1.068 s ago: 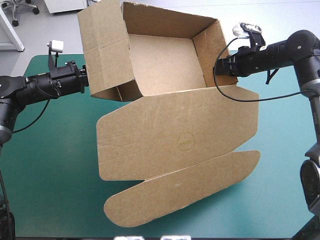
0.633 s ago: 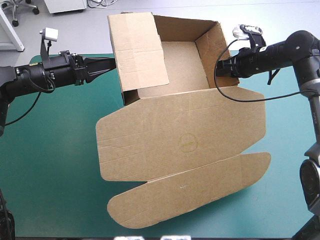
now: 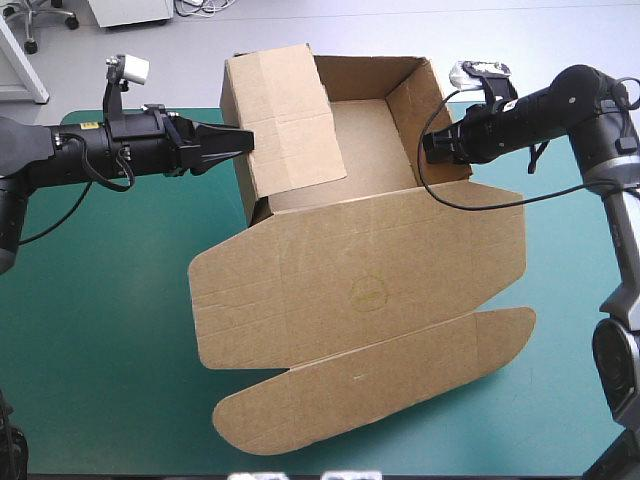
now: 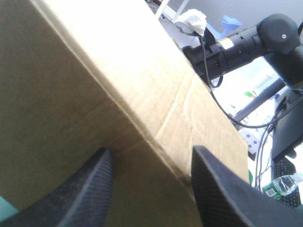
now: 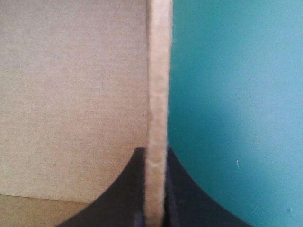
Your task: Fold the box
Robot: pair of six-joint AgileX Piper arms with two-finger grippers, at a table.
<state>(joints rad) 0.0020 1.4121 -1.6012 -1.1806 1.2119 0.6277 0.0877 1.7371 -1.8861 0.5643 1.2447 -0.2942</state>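
Nearest the worktop's (image 3: pixel 100 330) front edge lies the box's (image 3: pixel 370 250) rounded tuck flap (image 3: pixel 370 385), flat on the teal-green cover and angled so that its right end sits farther back than its left. Joined to it along a crease is the lid (image 3: pixel 300 300), a broad brown sheet also lying flat, with a faint circle mark (image 3: pixel 368 293) near its middle. Beyond the lid the board rises into an open tray (image 3: pixel 370 145) toward the worktop's far edge, its far and right walls upright. On the tray's left side a tall panel (image 3: pixel 285 120) stands up and leans inward over the tray floor. The left hand (image 3: pixel 235 143) reaches in level from the left with its tips against the outer face of that panel. In the left wrist view this hand (image 4: pixel 150 150) is released: its black fingers (image 4: pixel 94 189) stand well apart and lie against brown board without pinching it. The right hand (image 3: pixel 428 143) comes in from the right at the tray's right wall (image 3: pixel 425 100). In the right wrist view that hand (image 5: pixel 155 151) is clenched on the wall's edge, the strip of board running straight up between the two black fingers, with the tray's inside on one side and teal-green cover on the other.
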